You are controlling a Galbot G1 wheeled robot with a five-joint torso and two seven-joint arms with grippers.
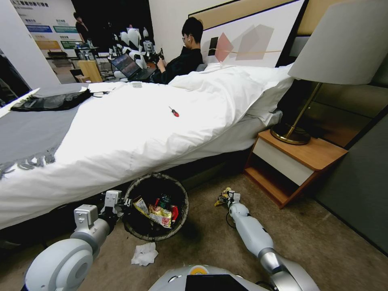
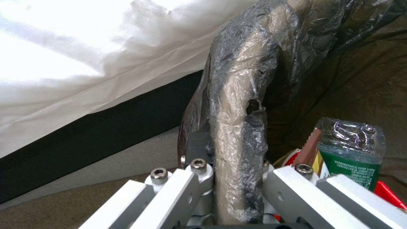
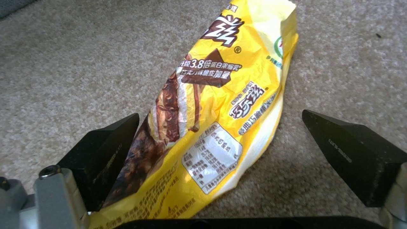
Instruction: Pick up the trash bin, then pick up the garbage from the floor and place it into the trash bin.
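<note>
Two grippers busy — left gripper (image 1: 121, 202) clamped on the trash bin (image 1: 155, 238) rim, lower centre of head view. Right gripper (image 3: 220, 143) spread wide around the yellow snack wrapper (image 3: 220, 105) flat on the carpet (image 3: 76, 63), centre frame. Looked light, crinkly, slippery — pinch across mid-width.

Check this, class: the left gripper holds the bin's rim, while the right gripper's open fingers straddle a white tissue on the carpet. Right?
Wrong in one respect: the right gripper straddles a yellow wrapper, as the right wrist view shows. The left gripper does hold the bin.
</note>
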